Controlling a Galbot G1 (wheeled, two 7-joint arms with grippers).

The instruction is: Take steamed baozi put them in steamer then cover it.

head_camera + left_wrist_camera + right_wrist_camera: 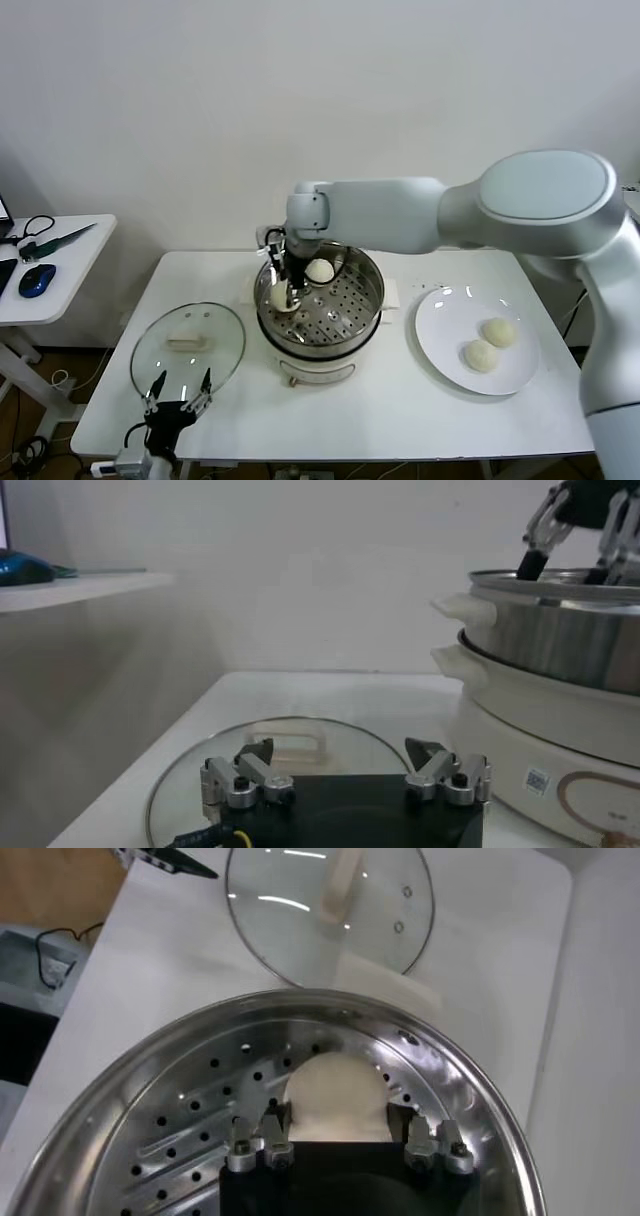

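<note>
Right now the right tool [283, 297] is down inside the steamer [362, 318], clamped on a bun [335, 1096], with another bun [320, 270] beside it. Two buns [490, 343] wait on the plate [437, 345]. Left tool [180, 392], fingers apart, hovers by the lid [188, 343] on the bench [400, 415].

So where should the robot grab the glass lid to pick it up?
Probably by the flat whitish handle in the middle of the cover, coming straight down from above. The cover lies flat on the table with the handle sticking up, and the glass around it is smooth and low, with little to pinch. The open left gripper hovers at its near edge.
</note>
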